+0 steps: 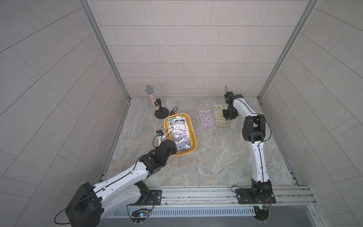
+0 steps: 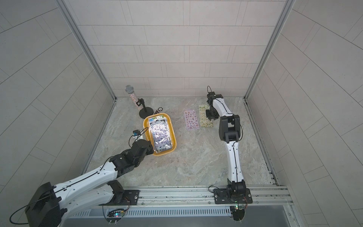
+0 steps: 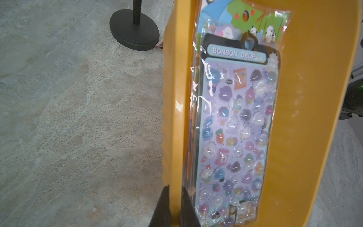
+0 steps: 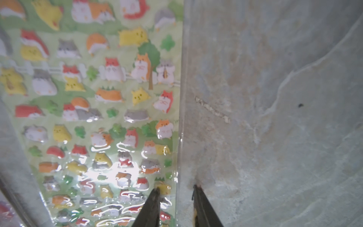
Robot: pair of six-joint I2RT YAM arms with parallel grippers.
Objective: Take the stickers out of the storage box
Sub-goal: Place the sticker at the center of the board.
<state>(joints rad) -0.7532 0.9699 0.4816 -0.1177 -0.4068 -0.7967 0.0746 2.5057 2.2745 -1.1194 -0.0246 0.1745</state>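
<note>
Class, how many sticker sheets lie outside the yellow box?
2: a pink sheet between the box and a green sheet, both on the table. More sheets are stacked in the box, some hidden.

glittery microphone [image 1: 151, 98] on black stand [image 1: 161, 114], beside what may be badges [image 1: 172, 112].

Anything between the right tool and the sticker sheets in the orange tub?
Nothing upright. Only a green and a pink glossy rectangular sticker sheet lie flat on the table between the right tool and the shallow yellow-orange plastic tub. The left tool clamps the tub's wall beside the purple-topped stack of sheets.
</note>
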